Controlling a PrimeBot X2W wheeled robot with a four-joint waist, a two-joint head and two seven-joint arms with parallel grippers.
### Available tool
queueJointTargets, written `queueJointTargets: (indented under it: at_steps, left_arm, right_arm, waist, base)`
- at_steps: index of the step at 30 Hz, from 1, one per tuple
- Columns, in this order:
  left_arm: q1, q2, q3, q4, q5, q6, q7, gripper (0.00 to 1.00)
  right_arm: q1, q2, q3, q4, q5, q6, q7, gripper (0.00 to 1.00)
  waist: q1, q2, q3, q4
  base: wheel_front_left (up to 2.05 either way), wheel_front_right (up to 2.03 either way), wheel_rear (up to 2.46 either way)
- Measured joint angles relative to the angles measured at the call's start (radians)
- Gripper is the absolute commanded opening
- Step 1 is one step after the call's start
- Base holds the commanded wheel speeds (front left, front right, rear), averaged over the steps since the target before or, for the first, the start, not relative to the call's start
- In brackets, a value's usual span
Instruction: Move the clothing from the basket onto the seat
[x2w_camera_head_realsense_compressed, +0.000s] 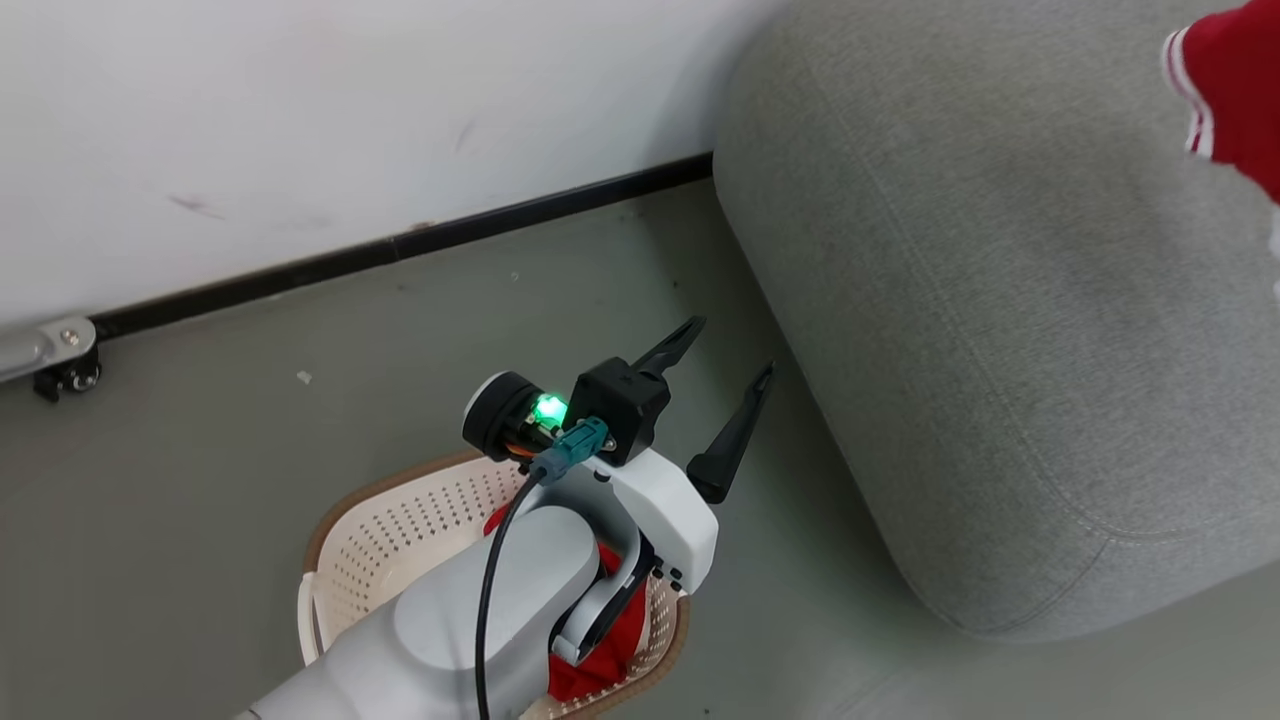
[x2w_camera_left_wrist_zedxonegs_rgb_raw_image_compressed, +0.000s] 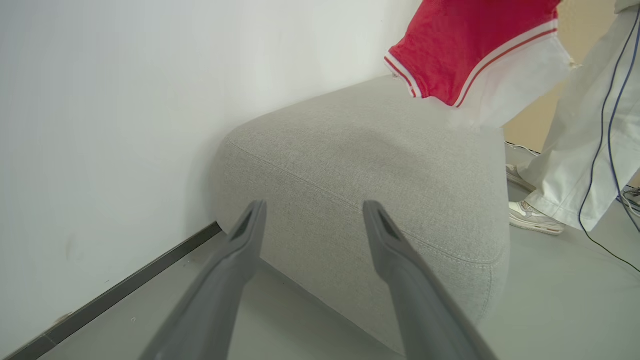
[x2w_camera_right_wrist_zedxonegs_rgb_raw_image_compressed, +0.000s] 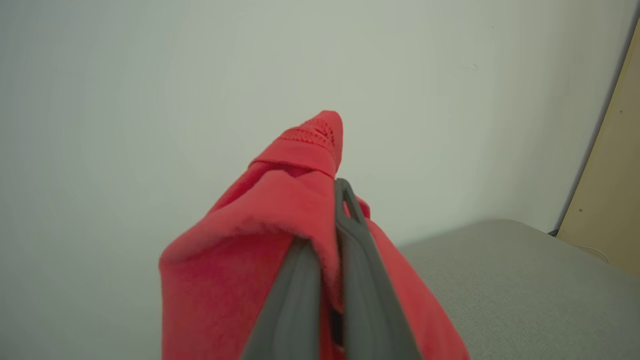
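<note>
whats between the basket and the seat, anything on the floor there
Nothing lies there. In the head view the strip between the basket and the seat is bare grey floor. The open left gripper hangs over that gap.

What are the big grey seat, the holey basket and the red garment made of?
Seat: matte woven upholstery fabric, by its fine weave and stitched seam.
Basket: probably moulded plastic, cream with a brown rim; smooth walls with regular holes.
Red garment: soft knit cloth, perhaps cotton; it folds limply and looks slightly fuzzy.
</note>
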Motion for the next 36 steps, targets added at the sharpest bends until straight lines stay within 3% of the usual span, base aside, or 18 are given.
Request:
queueJointTargets:
  at_steps: [9, 26, 36]
  left_arm:
    - [-0.043, 0.001, -0.012, -0.037, 0.024, 0.000, 0.022, 1.00]
    - [-0.086, 0.003, -0.047, -0.069, 0.053, 0.003, 0.061, 1.00]
    - [-0.112, 0.020, -0.039, -0.072, 0.060, 0.007, 0.062, 1.00]
  right_arm:
    - [-0.043, -0.006, -0.025, 0.053, -0.057, 0.000, -0.089, 0.00]
    - [0.151, 0.141, -0.061, 0.304, -0.119, 0.000, -0.135, 0.00]
    - [0.199, 0.192, -0.054, 0.356, -0.179, 0.000, -0.143, 0.00]
  waist:
    - [0.0000, 0.0000, 0.064, 0.030]
    - [0.0000, 0.0000, 0.174, 0.068]
    - [0.0000, 0.0000, 0.222, 0.083]
  base:
    - [0.00, 0.00, 0.00]
    - [0.00, 0.00, 0.00]
    - [0.00, 0.00, 0.00]
